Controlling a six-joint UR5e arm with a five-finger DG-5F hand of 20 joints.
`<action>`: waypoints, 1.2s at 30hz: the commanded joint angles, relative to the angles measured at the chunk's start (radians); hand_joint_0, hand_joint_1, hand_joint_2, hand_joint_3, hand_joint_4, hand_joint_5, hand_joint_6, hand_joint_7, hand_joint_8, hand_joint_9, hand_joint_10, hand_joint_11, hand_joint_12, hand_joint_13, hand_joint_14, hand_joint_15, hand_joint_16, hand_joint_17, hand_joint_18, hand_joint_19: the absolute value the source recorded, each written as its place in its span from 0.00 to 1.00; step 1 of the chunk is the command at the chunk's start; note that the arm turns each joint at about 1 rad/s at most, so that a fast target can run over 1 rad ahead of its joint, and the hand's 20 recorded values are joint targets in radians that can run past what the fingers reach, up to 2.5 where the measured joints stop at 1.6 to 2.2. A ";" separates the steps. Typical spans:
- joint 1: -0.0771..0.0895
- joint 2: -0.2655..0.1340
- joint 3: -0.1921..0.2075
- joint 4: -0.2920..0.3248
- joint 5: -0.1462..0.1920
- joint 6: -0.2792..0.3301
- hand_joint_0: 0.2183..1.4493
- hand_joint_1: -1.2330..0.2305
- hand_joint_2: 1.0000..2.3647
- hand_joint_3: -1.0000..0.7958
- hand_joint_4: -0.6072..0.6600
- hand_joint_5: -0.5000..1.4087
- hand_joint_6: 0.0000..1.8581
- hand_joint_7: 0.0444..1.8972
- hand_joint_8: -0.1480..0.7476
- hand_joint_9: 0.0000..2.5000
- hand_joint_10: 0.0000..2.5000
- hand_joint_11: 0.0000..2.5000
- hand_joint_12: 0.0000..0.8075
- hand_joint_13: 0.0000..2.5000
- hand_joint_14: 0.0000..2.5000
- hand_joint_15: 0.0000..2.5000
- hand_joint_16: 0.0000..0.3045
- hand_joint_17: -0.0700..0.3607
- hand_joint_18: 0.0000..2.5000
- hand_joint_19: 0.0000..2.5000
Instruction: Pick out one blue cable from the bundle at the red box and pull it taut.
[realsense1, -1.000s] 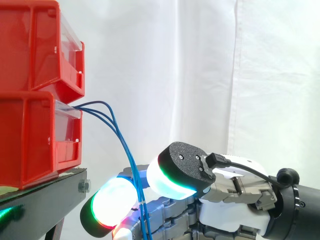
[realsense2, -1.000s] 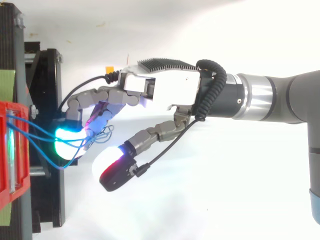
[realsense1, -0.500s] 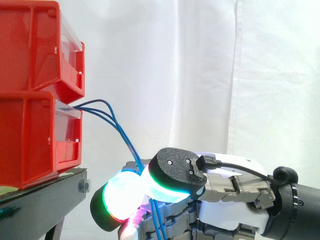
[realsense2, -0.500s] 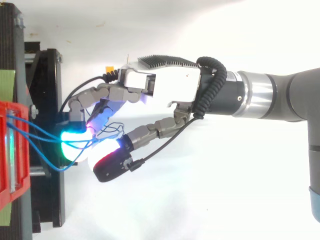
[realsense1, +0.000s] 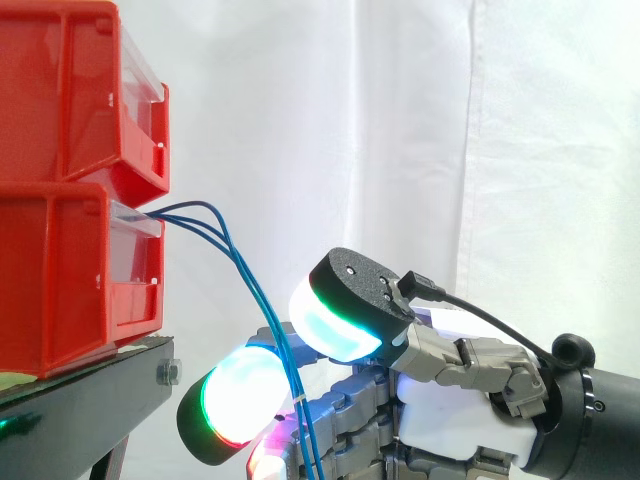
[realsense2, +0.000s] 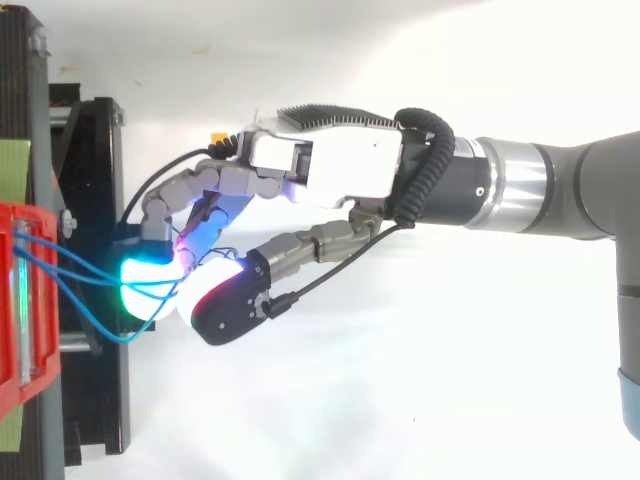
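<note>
- Blue cables (realsense1: 240, 268), thin and bundled, leave the clear front of the lower red plastic bin (realsense1: 60, 280) at the far left. They arch up a little, then slope down to the right in a curve rather than a straight line.
- Above that bin sits a second red plastic bin (realsense1: 70, 90). Both rest on the black metal stand (realsense1: 90, 390).
- From above, one strand bows out in a loose loop (realsense2: 95, 325) over the stand's edge, while the others run straighter toward my fingertips.
- Just right of the stand, my curled fingers end in a pad glowing green and white (realsense1: 235, 400), and my thumb's pad (realsense1: 335, 325) is folded in toward it.
- The cables pass between those two pads. From the side the pads stand apart, so I don't have them pinched yet. I hold none of the strands.
- My hand (realsense2: 340, 165) lies palm-side toward the bins, near them but not touching.
- Behind it my grey arm (realsense2: 570, 190) comes in from the right, in front of the white curtain (realsense1: 400, 120).
</note>
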 joint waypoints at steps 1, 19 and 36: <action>-0.003 0.000 0.001 0.001 0.000 0.001 0.33 0.55 0.01 0.36 0.50 0.19 0.39 0.48 0.46 0.41 0.01 0.18 0.44 0.38 0.01 0.20 0.16 0.41 0.30 0.26; -0.006 0.000 -0.001 -0.004 -0.008 0.004 0.32 0.46 0.00 0.56 0.58 0.18 0.50 0.39 0.54 0.41 0.01 0.21 0.53 0.40 0.01 0.19 0.21 0.49 0.35 0.24; -0.008 0.002 0.001 -0.025 -0.003 0.135 0.31 0.43 0.01 0.53 0.60 0.18 0.50 0.41 0.56 0.42 0.01 0.24 0.53 0.41 0.01 0.20 0.21 0.50 0.36 0.23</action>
